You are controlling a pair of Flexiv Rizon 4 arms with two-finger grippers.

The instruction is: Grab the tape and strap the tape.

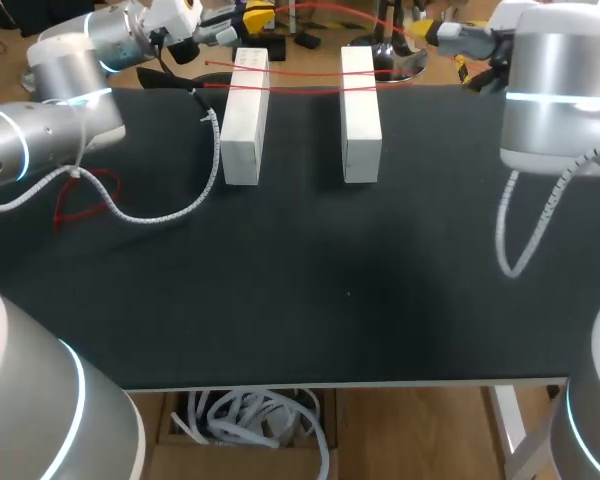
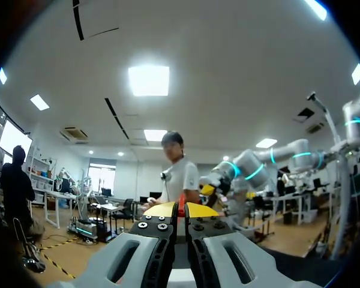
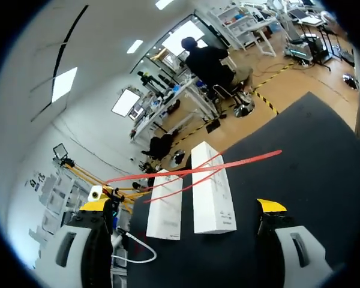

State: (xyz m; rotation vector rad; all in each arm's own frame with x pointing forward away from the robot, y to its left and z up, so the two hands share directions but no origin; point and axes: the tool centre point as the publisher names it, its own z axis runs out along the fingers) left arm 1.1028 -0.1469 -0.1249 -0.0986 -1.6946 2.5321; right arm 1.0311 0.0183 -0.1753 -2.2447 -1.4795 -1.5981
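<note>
The left end effector is pressed together, pinching a thin red plastic tape. The tape stretches ahead across two white rectangular blocks on the black tabletop. The right end effector is spread wide, with the blocks just ahead of it.

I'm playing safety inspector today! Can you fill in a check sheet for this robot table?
Surface: black mat, lying flat.
Job's things: red tape stretched across two white blocks.
Clutter: red loop on the mat near the left arm.
Grippers: left gripper shut on the tape; right gripper open, holding nothing.
Cables: white coiled cable lying in a box below the table.
Surroundings: nothing seen reaching over the table.
</note>
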